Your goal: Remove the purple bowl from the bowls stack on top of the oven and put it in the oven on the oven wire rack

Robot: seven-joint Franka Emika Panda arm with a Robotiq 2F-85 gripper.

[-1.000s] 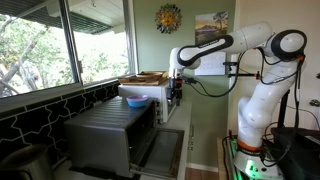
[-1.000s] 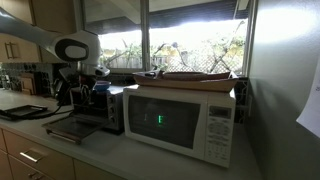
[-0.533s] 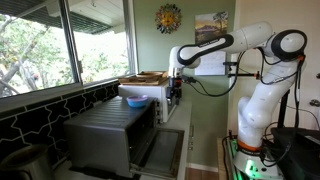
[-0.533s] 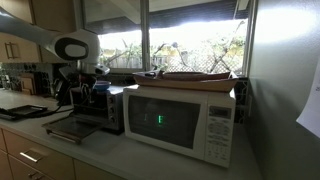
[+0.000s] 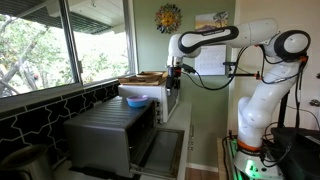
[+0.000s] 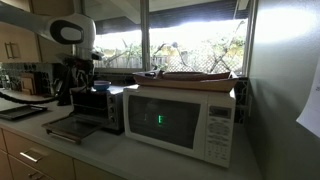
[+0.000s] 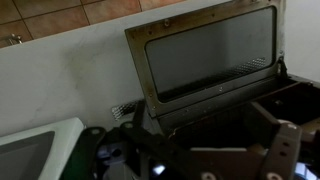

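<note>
Writing: the white microwave's keypad and the wall calendar bear markings; they are too small to read.
Oven: the dark grey oven (image 5: 105,135) stands on the countertop (image 6: 120,152) at 9 o'clock of the microwave in an exterior view, just beside it.
Oven door: the oven door (image 7: 210,55) hangs open and lies flat, its glass pane facing up in the wrist view.
Bowls stack: the bowls stack (image 5: 137,100) sits on the oven's top, toward its front edge.
Purple bowl: it shows in the stack, nested on top of the blue bowl.
Gripper: the gripper (image 5: 174,82) hangs above the open door, at 2 o'clock of the stack and apart from it; its jaws stand fully open.
Surface: a pale countertop over wooden drawers (image 6: 30,160), backed by dark tiles (image 5: 40,118).
Microwave top: a wooden tray (image 6: 195,76) rests there.
Room: a wide window (image 5: 60,40) shows trees; a sun ornament (image 5: 168,18) and a picture (image 5: 211,25) hang on the green wall.
</note>
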